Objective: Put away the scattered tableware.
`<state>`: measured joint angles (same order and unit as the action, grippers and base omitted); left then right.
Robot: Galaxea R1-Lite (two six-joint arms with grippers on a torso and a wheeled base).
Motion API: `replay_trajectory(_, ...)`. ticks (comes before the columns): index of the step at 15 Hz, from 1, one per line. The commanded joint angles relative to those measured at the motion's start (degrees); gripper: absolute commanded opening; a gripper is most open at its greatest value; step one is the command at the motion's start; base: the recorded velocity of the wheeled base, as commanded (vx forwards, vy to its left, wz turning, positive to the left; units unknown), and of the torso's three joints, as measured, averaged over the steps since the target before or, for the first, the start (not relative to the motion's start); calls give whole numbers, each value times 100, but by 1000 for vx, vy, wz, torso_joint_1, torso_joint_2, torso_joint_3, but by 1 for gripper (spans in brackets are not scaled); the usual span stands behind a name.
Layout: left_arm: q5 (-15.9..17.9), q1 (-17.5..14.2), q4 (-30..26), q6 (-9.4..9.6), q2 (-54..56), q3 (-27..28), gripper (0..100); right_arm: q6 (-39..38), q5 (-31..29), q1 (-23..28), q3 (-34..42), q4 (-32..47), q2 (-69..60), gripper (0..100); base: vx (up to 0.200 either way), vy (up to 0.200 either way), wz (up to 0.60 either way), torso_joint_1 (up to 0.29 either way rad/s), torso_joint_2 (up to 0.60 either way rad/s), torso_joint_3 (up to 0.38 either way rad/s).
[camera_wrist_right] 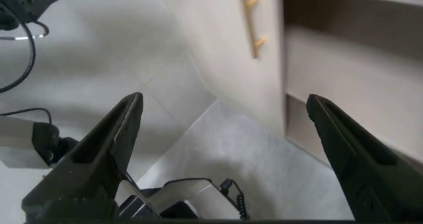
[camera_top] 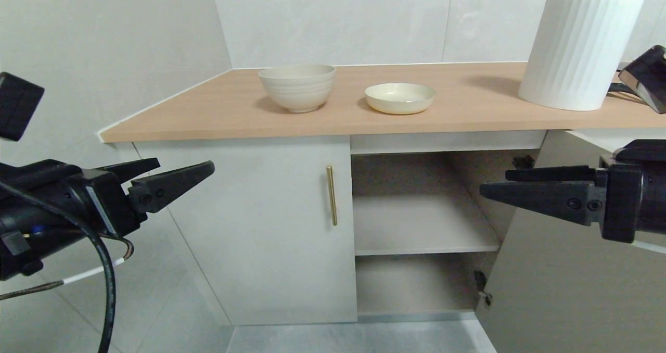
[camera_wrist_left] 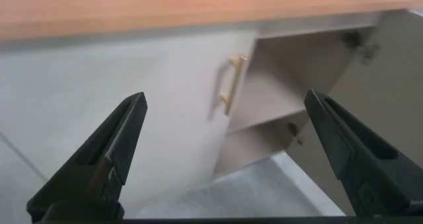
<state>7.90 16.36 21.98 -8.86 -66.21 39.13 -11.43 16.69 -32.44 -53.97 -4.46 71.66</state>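
Bowl (camera_top: 297, 86): on tabletop (camera_top: 468, 103), above both pairs of jaws.
Dish (camera_top: 399, 98): beside bowl, nearer the right jaws.
Left gripper (camera_top: 186, 163): jaws released, empty.
Right gripper (camera_top: 494, 182): jaws released, empty.

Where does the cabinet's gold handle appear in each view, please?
Head view: gold handle on the closed door's right edge, beside the open compartment.
Left wrist view: handle tilted, on that door beside the opening.
Right wrist view: handle on the door edge, by the shelf.
Shared landmark: the compartment's shelf.

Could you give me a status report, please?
Left gripper open, right gripper open, both empty. Bowl and dish on countertop. Cabinet door open, nothing blocking.
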Motion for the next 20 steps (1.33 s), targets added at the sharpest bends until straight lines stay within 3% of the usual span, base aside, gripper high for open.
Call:
replay_trajectory(1,10,-1,8,-1,-15,7,100,1,1,-17,0,-2,6,100,200,0,0,7,2,7)
replay_trajectory(5,10,-1,8,-1,3,7,100,10,10,-26,53,59,-64,100,200,0,0,4,2,4)
replay_trajectory(15,291,25,-80,-10,363,33,100,317,80,-26,299,-11,-398,100,0,0,0,0,0,0)
replay_trajectory(20,291,25,-80,-10,257,33,100,396,80,-26,317,-11,-389,100,0,0,0,33,-272,-296)
